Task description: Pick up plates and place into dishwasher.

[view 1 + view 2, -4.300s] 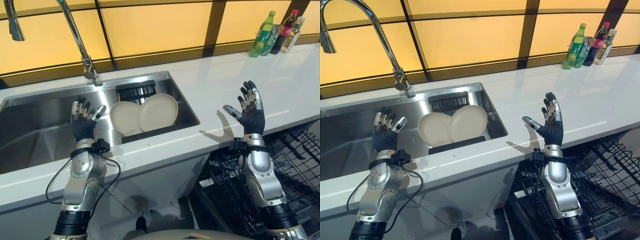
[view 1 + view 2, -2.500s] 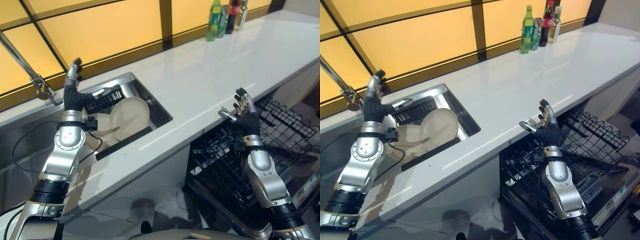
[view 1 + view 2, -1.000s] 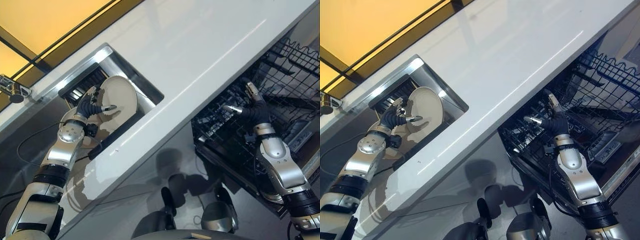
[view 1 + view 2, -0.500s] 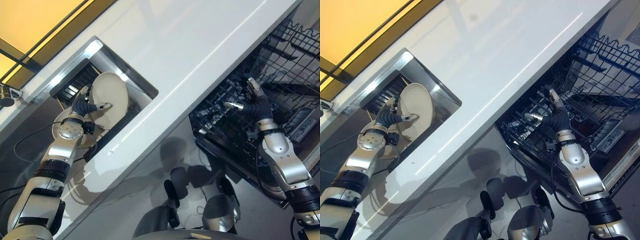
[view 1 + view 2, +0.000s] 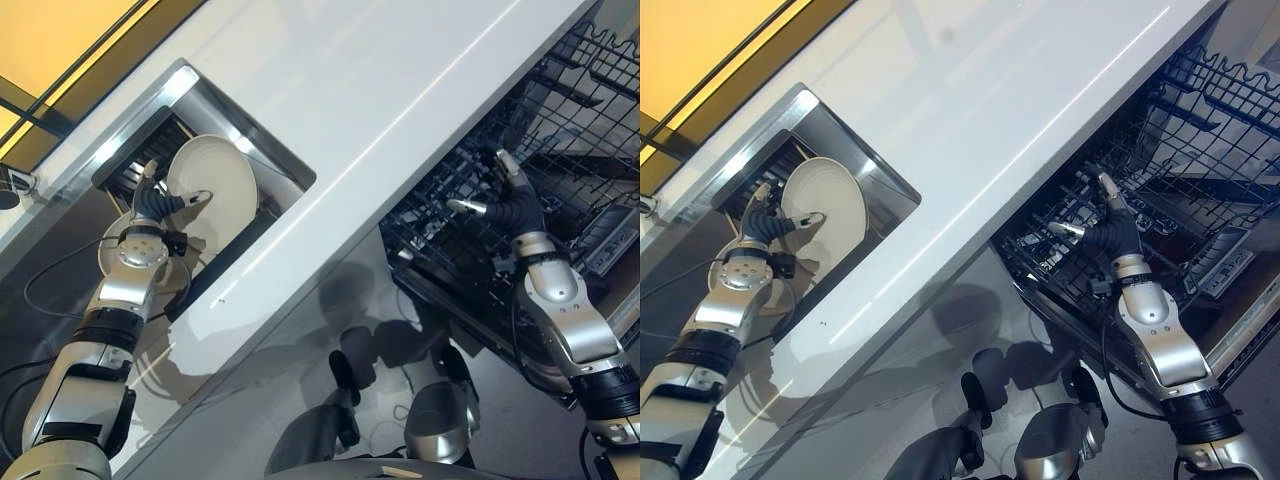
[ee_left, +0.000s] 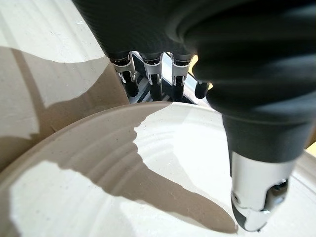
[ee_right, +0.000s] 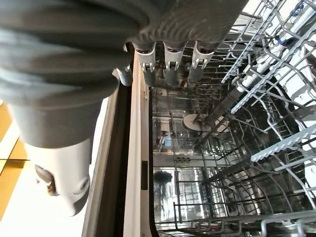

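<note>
In the upper left of the frame, the left robot hand point(image 5: 152, 203) reaches into the sink point(image 5: 190, 95). Its fingers go behind the rim of the front plate point(image 5: 215, 180) and its thumb lies over the face, but I cannot tell if it really clamps. A second plate point(image 5: 112, 252) leans just behind the wrist. The right robot hand point(image 5: 505, 200) hangs released over the dishwasher rack point(image 5: 560, 130) at the right. I think a loose pinch may let the plate slide and knock the other one.
</note>
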